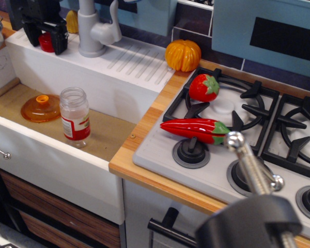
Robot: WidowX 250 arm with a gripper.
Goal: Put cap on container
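The small red cap stands on the white ledge behind the sink, at the far left. My black gripper has come down over it, open, with one finger on each side; the right finger hides part of the cap. I cannot tell whether the fingers touch it. The clear jar with a red-and-white label stands upright and uncapped on the brown sink floor, in front of and to the right of the cap.
An orange translucent lid lies left of the jar. A grey faucet stands right of the gripper, a yellow item behind it. A pumpkin, strawberry and chili pepper lie by the stove. A metal rod fills the foreground.
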